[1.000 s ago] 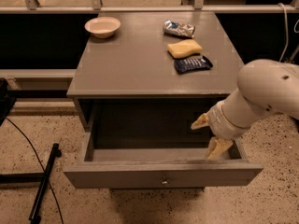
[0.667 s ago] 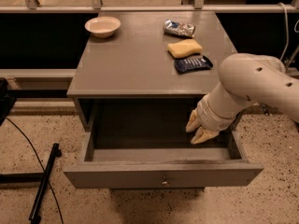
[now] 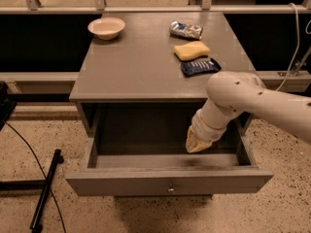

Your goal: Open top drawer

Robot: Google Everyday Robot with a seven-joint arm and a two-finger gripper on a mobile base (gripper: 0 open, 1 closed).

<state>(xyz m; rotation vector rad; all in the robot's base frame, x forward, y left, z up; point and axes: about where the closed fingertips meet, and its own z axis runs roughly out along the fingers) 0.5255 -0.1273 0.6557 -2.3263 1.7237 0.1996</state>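
Observation:
The top drawer (image 3: 167,181) is pulled well out from under the grey tabletop (image 3: 131,67). Its grey front panel faces me with a small round metal knob (image 3: 170,189) at centre. The plain grey box interior (image 3: 146,135) is empty. My gripper (image 3: 197,142), with yellowish tips on a white wrist, hangs inside the drawer's right half, above the floor and just behind the front panel. The white arm (image 3: 262,98) reaches in from the right. No other drawers show.
On the tabletop are a white bowl (image 3: 106,27) at back left, and a silver packet (image 3: 186,29), a yellow sponge (image 3: 191,50) and a dark blue bag (image 3: 199,66) at right. A black stand (image 3: 46,191) and cable lie on the floor at left.
My gripper has moved left from the drawer's right front corner to further inside the drawer. The drawer has stayed equally far out.

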